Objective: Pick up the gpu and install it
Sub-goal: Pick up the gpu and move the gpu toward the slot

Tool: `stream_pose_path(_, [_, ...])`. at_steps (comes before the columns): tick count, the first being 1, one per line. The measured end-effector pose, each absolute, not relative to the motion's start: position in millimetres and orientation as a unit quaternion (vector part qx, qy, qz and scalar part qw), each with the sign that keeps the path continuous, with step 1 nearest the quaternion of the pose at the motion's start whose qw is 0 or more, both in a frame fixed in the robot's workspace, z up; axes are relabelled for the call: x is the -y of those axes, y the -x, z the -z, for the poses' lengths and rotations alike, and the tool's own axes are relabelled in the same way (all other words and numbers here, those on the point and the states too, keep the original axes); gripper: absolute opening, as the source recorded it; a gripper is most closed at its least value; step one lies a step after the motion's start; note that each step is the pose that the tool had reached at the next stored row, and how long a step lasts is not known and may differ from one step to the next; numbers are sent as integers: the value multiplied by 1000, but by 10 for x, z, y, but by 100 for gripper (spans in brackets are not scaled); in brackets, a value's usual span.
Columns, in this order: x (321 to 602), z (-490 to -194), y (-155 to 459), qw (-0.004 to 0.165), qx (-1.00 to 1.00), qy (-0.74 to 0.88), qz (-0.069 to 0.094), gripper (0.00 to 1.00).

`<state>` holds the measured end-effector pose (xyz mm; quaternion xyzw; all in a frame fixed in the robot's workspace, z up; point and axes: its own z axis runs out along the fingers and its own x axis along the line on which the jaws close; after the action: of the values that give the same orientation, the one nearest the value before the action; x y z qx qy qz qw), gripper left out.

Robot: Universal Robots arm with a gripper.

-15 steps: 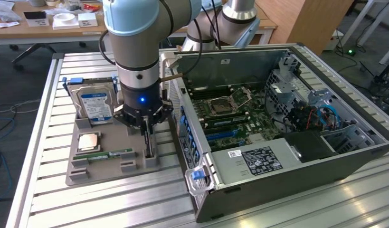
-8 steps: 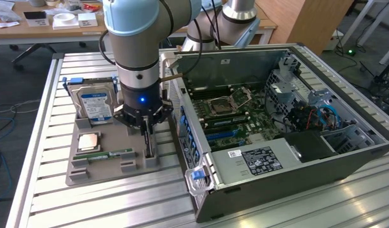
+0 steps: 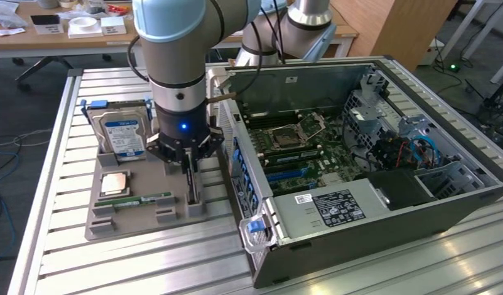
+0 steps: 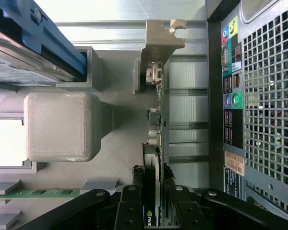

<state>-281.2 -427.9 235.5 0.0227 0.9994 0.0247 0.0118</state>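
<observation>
In the exterior view we see the gripper (image 3: 189,161) clamped on the gpu (image 3: 192,187), which stands on edge in the grey holder (image 3: 124,216) beside the computer case (image 3: 374,230); in the wrist view the gripper (image 4: 152,194) pinches the gpu (image 4: 156,139) off-centre, so we judge it could tilt and jam, and its seated edge is hidden.

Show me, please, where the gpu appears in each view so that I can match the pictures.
Exterior view: the gpu stands on edge in the grey holder, between the jaws.
Wrist view: the gpu runs edge-on from the jaws to its silver bracket.
Shared landmark: the hard drive in its blue carrier, beside the holder.
</observation>
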Motion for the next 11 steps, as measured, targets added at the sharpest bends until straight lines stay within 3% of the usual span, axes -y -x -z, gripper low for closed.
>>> stream_pose_path(11, [4279,-2668,2812,12,-999,-23,-25,26])
